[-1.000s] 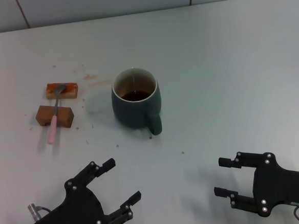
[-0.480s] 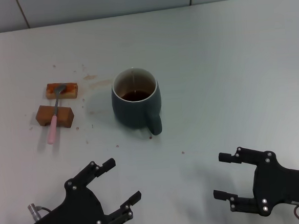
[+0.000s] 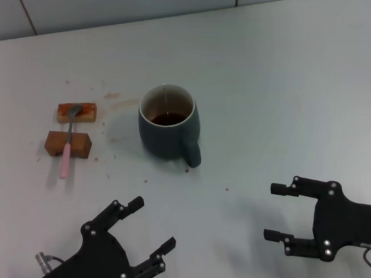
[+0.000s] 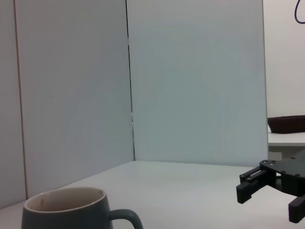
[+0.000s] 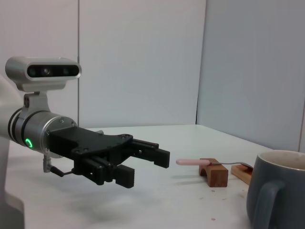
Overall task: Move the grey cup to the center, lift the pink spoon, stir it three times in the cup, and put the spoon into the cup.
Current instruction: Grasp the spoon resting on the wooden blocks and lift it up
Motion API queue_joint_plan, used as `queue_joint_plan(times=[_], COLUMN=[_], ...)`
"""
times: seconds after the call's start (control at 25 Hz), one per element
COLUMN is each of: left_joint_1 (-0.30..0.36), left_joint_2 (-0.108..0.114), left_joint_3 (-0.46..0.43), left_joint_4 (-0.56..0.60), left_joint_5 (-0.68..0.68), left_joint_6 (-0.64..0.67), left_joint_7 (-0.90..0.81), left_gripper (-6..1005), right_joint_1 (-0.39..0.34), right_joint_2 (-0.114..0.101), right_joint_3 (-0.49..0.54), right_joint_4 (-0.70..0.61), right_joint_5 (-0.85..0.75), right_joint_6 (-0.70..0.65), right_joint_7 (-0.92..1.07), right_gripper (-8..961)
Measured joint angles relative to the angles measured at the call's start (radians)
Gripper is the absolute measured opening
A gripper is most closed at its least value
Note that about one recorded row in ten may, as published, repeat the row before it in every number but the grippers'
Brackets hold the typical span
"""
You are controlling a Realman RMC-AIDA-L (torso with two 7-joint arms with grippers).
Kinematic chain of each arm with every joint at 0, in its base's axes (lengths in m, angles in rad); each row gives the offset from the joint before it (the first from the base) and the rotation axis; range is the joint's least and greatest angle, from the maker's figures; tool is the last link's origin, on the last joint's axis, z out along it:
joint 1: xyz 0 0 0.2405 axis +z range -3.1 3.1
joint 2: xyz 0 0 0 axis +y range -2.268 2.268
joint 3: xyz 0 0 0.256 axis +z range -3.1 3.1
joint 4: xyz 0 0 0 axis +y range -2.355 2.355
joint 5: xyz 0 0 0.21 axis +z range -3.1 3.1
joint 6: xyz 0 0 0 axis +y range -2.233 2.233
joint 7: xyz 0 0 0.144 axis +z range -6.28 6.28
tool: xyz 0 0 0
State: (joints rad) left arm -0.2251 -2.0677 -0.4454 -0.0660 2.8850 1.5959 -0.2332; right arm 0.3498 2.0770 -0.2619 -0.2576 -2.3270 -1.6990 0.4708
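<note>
Blocks [image 3: 70, 128] under pink spoon [image 3: 67, 147]

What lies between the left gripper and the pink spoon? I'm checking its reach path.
Bare table, apart from a few crumbs, separates the open left gripper from the pink spoon, as the head view shows.

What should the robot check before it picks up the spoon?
1. Cup upright near the middle of the table, handle toward the robot: ok.
2. Spoon free to lift, resting across two brown blocks, pink handle end sticking out: ok.
3. Left gripper open and empty: ok.
4. Left gripper at the spoon: not ok, it is near the table's front edge.
5. Right gripper open, low on the right, apart from the cup: ok.
6. Liquid in the cup: ok, dark liquid shows.
</note>
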Motion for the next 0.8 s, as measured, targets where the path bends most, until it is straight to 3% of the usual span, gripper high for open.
queue_joint_plan(times=[0.56,0.68,0.8], left_joint_1=[0.0,0.014,0.043], left_joint_2=[-0.002,0.0,0.002], left_joint_3=[-0.003,-0.071,-0.226], left_joint_4=[0.0,-0.036,-0.079], left_joint_5=[-0.002,-0.004,-0.005], left_joint_6=[0.0,0.02,0.047], left_joint_7=[-0.002,-0.092,-0.309], left_gripper=[800,800,801], right_joint_1=[0.015,0.015,0.016], right_joint_2=[0.001,0.002,0.002], right_joint_3=[-0.003,-0.001,-0.001], right_joint_4=[0.008,0.007,0.005], right_joint_5=[0.0,0.0,0.0], right_joint_6=[0.01,0.01,0.01], right_joint_7=[0.004,0.004,0.004], right_gripper=[733,733,733])
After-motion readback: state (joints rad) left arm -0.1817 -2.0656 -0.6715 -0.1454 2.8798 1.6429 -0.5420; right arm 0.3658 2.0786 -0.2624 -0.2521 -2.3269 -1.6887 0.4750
